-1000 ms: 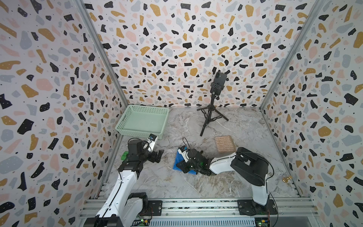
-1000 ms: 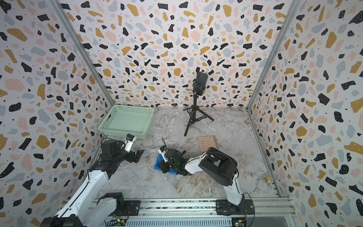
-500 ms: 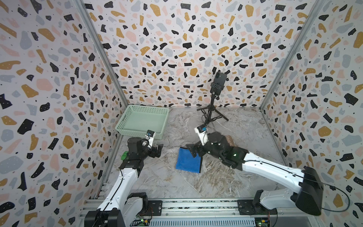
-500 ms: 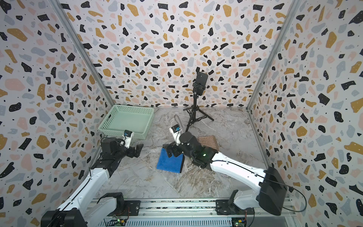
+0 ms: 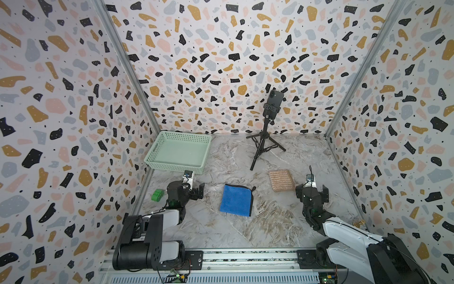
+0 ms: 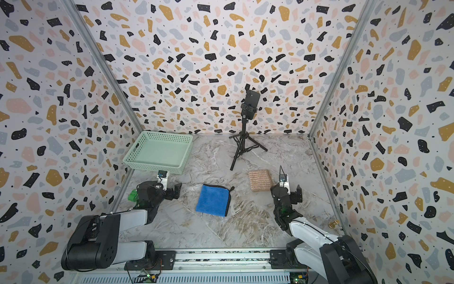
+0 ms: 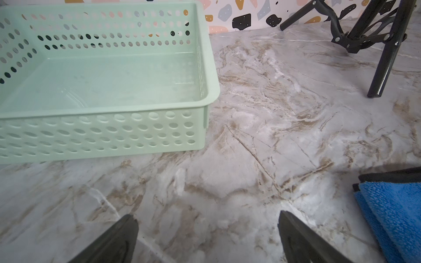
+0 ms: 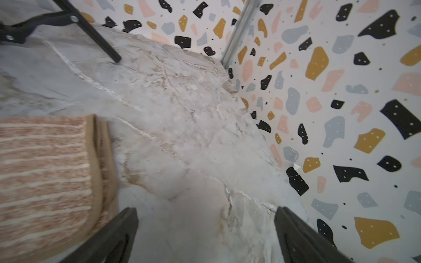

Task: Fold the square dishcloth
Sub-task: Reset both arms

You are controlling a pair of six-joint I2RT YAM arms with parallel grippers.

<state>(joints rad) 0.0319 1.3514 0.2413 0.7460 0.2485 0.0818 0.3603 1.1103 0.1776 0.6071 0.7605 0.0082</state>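
Over at its own side of the bench (image 5: 270, 221), the right gripper (image 5: 312, 191) now hangs with jaws spread wide and empty, just beside a tan striped cloth (image 5: 280, 180). A second ago it was down on the blue dishcloth (image 5: 236, 200). The left gripper (image 7: 207, 216) sits about where it was, likewise wide open on nothing, facing the green basket (image 5: 172, 168). Mid-bench, between the two grippers and clear of both, the dishcloth lies flat, folded to a slightly skewed rectangle. Black trim runs along its far and right edges, with a small tab at one far corner. Stacked layers show at its edge in the left wrist view, though how many I cannot quite tell.
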